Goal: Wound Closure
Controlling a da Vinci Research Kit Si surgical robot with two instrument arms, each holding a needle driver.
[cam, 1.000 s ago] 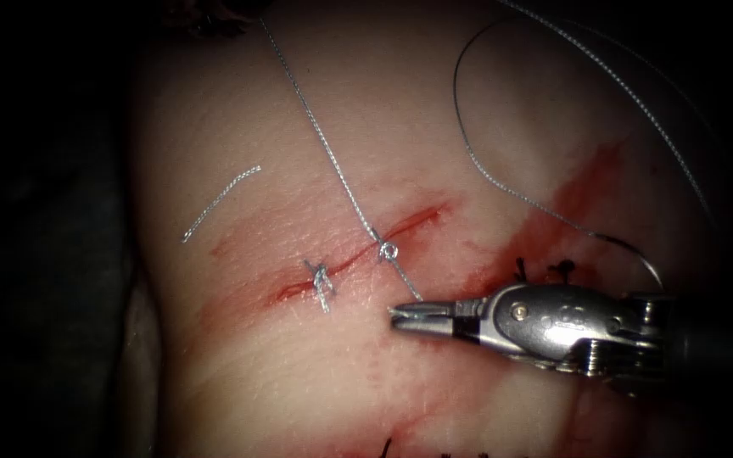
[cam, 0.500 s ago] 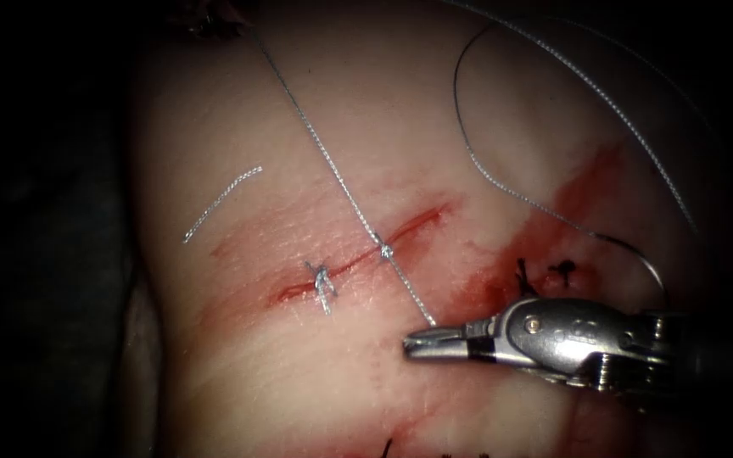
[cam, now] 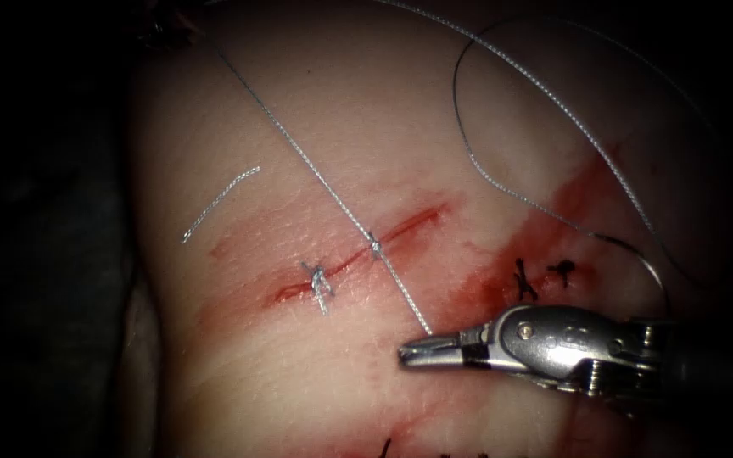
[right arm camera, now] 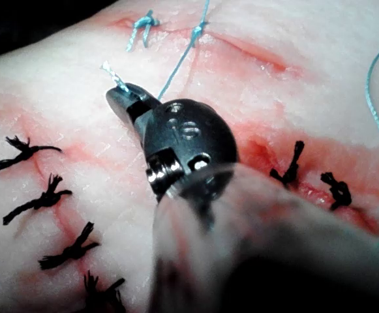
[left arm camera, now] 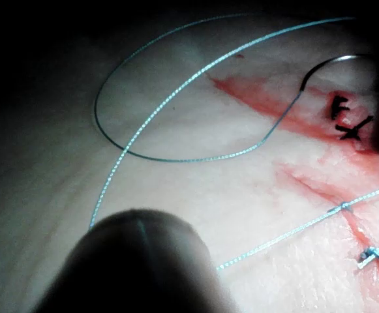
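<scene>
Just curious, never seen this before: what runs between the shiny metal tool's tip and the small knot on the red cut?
In the endoscope view, a taut stretch of silvery thread joins the right tool, shut on it, to the knot; beneath lies bare tissue.

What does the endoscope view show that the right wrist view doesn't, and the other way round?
Endoscope view: a cut end of thread left of the cut, and the needle, seemingly lying on the tissue right of it. Right wrist view: a full row of black stitches. Both: the right tool, jaws shut on the thread, and the knot.
</scene>
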